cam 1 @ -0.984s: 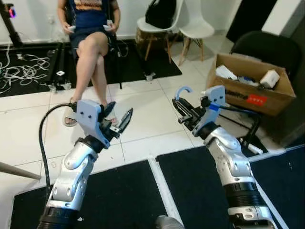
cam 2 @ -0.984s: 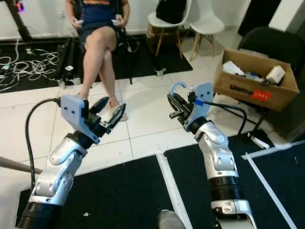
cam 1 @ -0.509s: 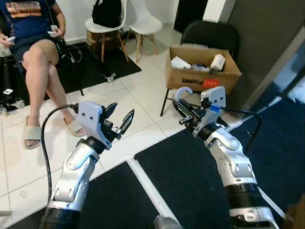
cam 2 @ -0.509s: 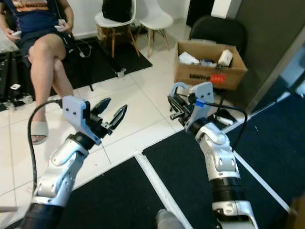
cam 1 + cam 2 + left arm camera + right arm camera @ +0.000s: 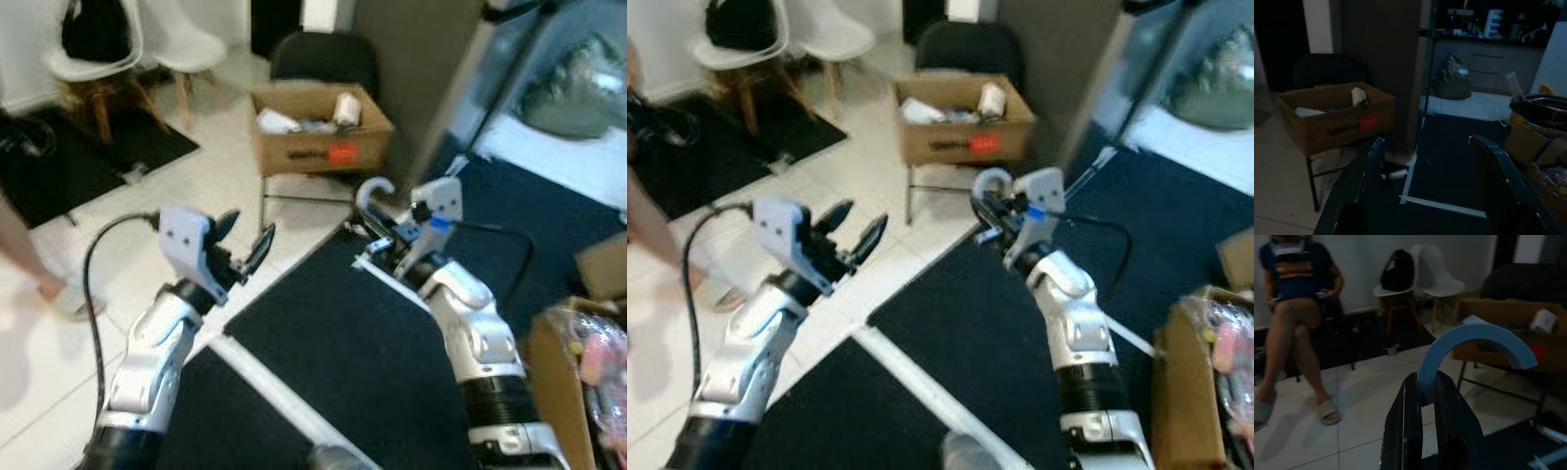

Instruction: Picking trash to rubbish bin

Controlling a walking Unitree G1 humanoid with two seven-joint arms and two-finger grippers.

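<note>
right gripper (image 5: 370, 208) pinches a curved blue scrap (image 5: 1475, 343) — carried in the air. left gripper (image 5: 245, 242) spread, empty. keep the pinch firm while walking (views blurred); bin not identified.

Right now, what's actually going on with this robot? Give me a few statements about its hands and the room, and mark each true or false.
1. The right hand grips a curved pale blue piece. True.
2. The left hand holds a bottle. False: its fingers are spread apart and hold nothing.
3. A cardboard box with items inside sits ahead, in front of a black chair. True.
4. The floor under the arms is all white tile. False: black mats cover much of it.
</note>
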